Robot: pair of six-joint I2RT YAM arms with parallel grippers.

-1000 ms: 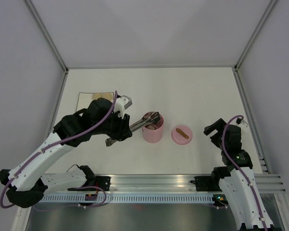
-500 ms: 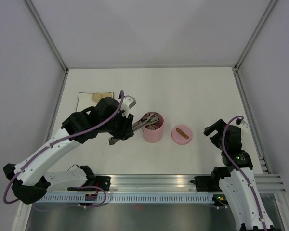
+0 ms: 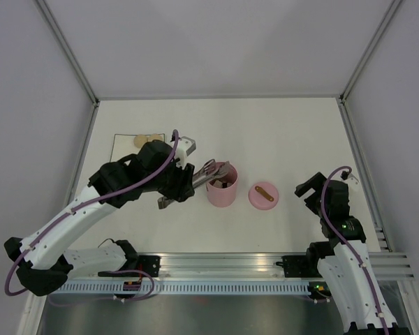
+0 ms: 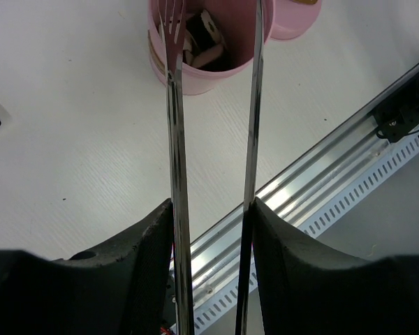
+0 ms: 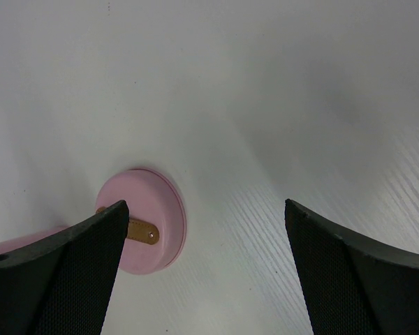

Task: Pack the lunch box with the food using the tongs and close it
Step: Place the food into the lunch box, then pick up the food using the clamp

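The pink lunch box point(image 3: 222, 187) stands open mid-table. My left gripper point(image 3: 182, 187) is shut on the silver tongs point(image 3: 208, 173). In the left wrist view my left gripper point(image 4: 213, 209) presses both tong arms point(image 4: 175, 132) from outside; the arms stand apart, their tips over the lunch box point(image 4: 166, 64). Food pieces point(image 4: 208, 29) lie inside it. Two beige food balls point(image 3: 146, 139) rest at the far left. The pink lid point(image 3: 263, 196) with its brown strap lies right of the box. My right gripper point(image 3: 309, 189) hangs open, right of the lid point(image 5: 156, 204), and my right gripper point(image 5: 204, 204) holds nothing.
A white mat with a thin black outline point(image 3: 120, 150) lies at the far left under the beige balls. An aluminium rail point(image 3: 216, 264) runs along the near table edge. Enclosure walls and frame posts point(image 3: 91, 132) border the table on three sides.
My left arm shifted slightly right. The tong arms have spread wider over the lunch box. The right arm has not moved.
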